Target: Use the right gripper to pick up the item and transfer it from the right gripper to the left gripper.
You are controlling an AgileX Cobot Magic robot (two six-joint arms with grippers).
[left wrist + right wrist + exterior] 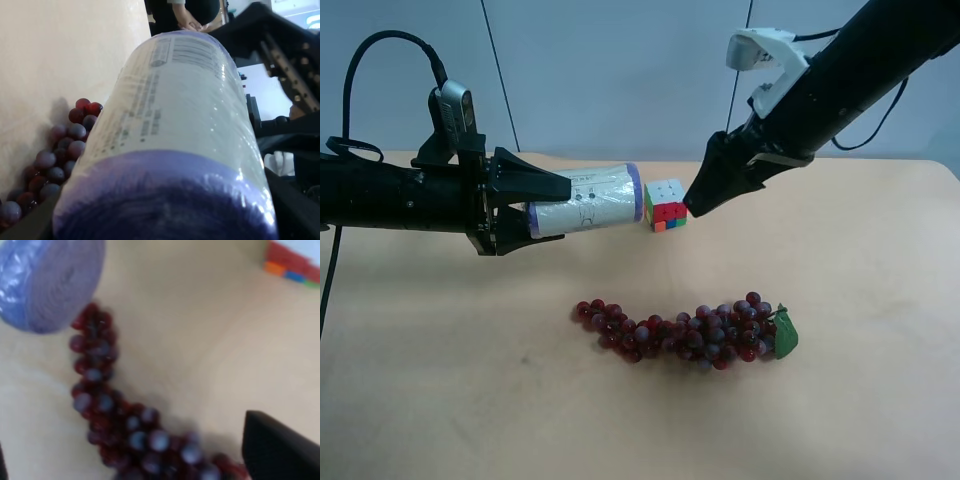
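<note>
The item, a cream-white film-wrapped roll with purple ends, hangs level above the table in my left gripper (548,208), the claw with the grey camera box, which is shut on it. The left wrist view shows the roll (175,125) filling the frame. My right gripper (698,205), with the white wrist piece, stands apart from the roll's free end, just past the puzzle cube. It is empty with its jaws spread. The right wrist view shows one finger (280,450) and the roll's purple end (50,282).
A multicoloured puzzle cube (665,204) stands on the tan table (470,400) between the roll's end and the right gripper. A bunch of red-purple grapes (685,330) lies nearer the front, below both grippers, and shows in both wrist views (115,410) (55,155).
</note>
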